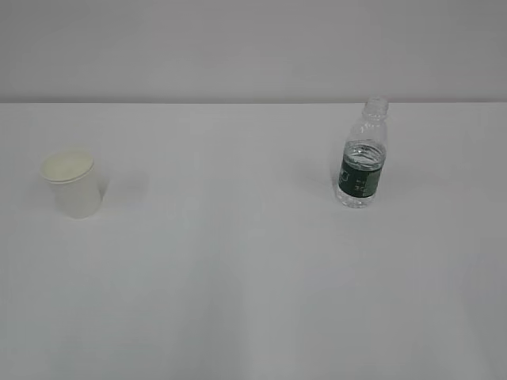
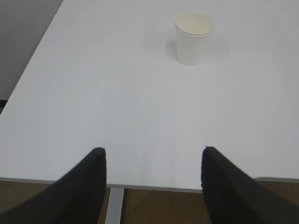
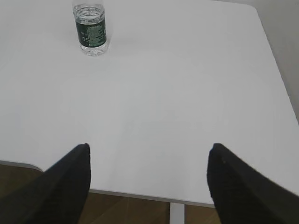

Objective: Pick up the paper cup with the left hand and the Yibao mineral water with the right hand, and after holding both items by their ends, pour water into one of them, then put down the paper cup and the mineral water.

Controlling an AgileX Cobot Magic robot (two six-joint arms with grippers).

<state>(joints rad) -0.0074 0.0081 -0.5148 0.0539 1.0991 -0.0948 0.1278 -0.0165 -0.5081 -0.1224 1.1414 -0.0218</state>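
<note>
Exterior: cup (image 1: 71,184) upright near tabletop (image 1: 238,277) left edge, bottle (image 1: 363,155) upright toward right, capless, well apart; no arms seen. Left wrist: left gripper (image 2: 152,161) spread, empty, at near edge, cup far ahead. Right wrist: right gripper (image 3: 148,156) spread, empty, bottle far ahead-left; an off-centre grasp likely tips the open bottle, spilling.

Left pincer (image 2: 152,161) and right pincer (image 3: 149,158) both gape wide, empty.

Paper cup (image 1: 72,184) upright on the surface (image 1: 238,277), left of frame; Yibao mineral water (image 1: 362,158) upright at upper right, well apart. Both hands (image 2: 152,186) (image 3: 148,182) sit at the near edge, fingers spread.
</note>
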